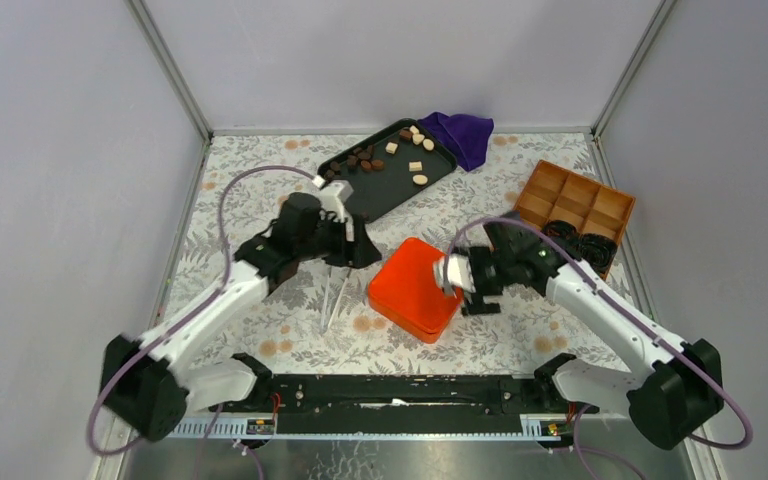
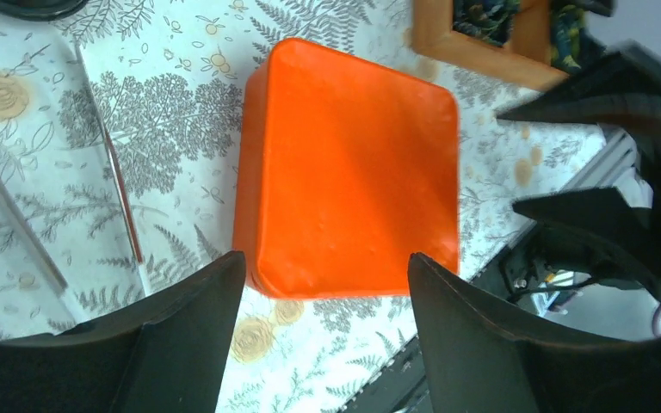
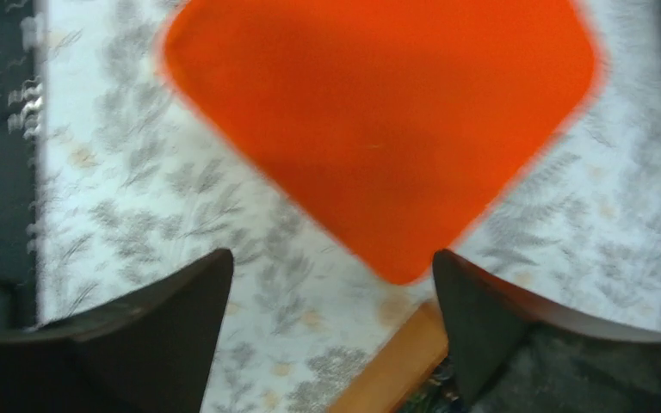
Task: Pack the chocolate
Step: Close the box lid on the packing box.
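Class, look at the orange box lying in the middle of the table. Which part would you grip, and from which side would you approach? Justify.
Probably the orange box by two opposite straight side walls, coming down from above. It lies flat, its top is smooth with no handle, and its corners are rounded. It sits turned diagonally, so rotate the wrist to match.

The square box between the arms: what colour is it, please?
The box is orange; left wrist view shows it best.
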Robot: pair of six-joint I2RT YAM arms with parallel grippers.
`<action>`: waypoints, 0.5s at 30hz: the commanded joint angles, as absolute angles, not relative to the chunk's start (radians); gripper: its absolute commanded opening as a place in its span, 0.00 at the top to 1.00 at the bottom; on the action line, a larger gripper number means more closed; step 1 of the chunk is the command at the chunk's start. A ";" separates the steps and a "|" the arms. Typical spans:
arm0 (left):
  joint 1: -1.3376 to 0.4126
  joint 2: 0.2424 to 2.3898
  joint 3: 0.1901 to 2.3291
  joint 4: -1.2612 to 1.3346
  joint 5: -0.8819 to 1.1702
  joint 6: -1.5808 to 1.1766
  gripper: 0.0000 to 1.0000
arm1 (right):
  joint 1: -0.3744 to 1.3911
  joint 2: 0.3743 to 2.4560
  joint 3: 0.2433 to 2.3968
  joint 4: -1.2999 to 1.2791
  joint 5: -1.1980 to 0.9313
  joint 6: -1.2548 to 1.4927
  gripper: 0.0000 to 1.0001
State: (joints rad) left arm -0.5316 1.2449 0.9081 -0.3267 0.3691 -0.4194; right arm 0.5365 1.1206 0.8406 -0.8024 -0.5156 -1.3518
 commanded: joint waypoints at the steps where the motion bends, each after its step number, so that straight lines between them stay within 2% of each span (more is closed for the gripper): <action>1: -0.541 0.975 0.741 -0.277 0.266 -0.566 0.26 | 0.510 1.214 0.993 -0.542 -0.422 -0.758 0.01; 3: -0.548 0.827 0.616 -0.226 0.250 -0.674 0.36 | 0.468 1.352 1.086 -0.570 -0.508 -0.644 0.00; 4: -0.554 0.756 0.555 -0.208 0.244 -0.727 0.46 | 0.450 1.428 1.131 -0.577 -0.531 -0.581 0.00; 6: -0.576 0.643 0.450 -0.174 0.241 -0.821 0.55 | 0.419 1.541 1.183 -0.548 -0.538 -0.482 0.00; 11: -0.705 0.543 0.288 -0.096 0.167 -0.956 0.62 | 0.402 1.683 1.239 -0.522 -0.470 -0.397 0.00; 15: -0.806 0.692 0.229 0.053 0.101 -0.996 0.63 | 0.402 1.719 1.231 -0.526 -0.488 -0.397 0.00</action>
